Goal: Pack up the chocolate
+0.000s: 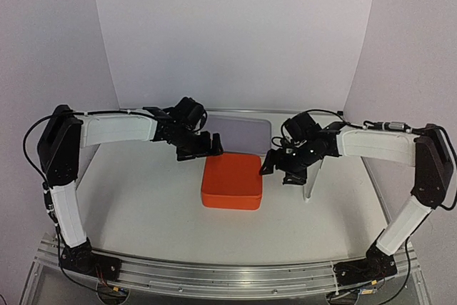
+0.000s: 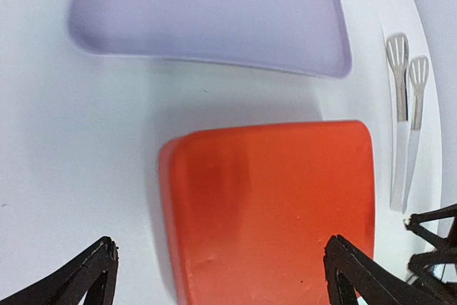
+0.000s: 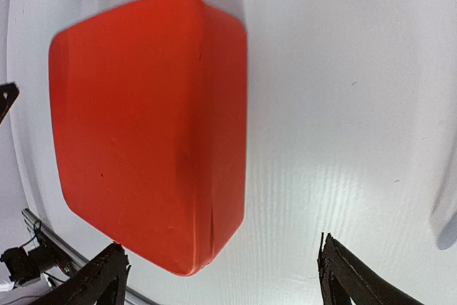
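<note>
no chocolate shows in any of the three views: no dark or cream lumps on the white table (image 1: 143, 198), none on the pale lilac tray (image 2: 207, 12) at the far side, none in either gripper

the one place left for the pieces is the red box (image 1: 232, 181), which sits shut in the middle of the table just in front of the tray, its smooth top unbroken in both wrist views, so whether the pieces are inside cannot be told

the left gripper (image 1: 205, 146) hangs over the box's far left corner with its fingers spread wide and nothing between them; in its own view the two dark fingertips (image 2: 96, 269) stand apart at the bottom corners, the red top between them

the right gripper (image 1: 280, 166) is at the box's right edge, likewise released and empty, fingers (image 3: 100, 276) wide apart above the table beside the box

a pair of clear tongs (image 2: 403, 105) lies on the table to the right of the box, apart from it and from both grippers

as a judgement, the packing looks to be at or near its end: box closed, both hands free, no loose pieces in sight

what may be left is only to draw the arms off, or to press the lid home if it is not fully seated; the seam is not clear enough to say
</note>
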You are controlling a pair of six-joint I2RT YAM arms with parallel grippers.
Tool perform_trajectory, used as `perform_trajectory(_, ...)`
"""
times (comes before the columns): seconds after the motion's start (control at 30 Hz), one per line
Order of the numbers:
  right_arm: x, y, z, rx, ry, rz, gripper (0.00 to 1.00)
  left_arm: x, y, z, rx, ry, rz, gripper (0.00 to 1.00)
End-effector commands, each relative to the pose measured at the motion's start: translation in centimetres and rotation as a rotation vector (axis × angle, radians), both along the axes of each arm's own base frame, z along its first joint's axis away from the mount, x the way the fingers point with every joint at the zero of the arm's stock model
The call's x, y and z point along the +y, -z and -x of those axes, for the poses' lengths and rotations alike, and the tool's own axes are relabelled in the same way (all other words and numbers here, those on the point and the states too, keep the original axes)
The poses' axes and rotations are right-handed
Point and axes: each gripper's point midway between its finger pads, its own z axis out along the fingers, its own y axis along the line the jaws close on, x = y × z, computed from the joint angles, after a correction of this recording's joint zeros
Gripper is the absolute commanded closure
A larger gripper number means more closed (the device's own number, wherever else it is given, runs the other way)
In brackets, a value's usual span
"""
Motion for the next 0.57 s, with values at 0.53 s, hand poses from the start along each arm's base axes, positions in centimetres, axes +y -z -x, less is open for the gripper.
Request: perform_trajectory(0.53, -14.3, -8.6, -5.8, -0.468, 0.233, 0.429, 0.09, 18.9, -13.4, -1.6, -0.317, -0.549, -0.001, 0.0)
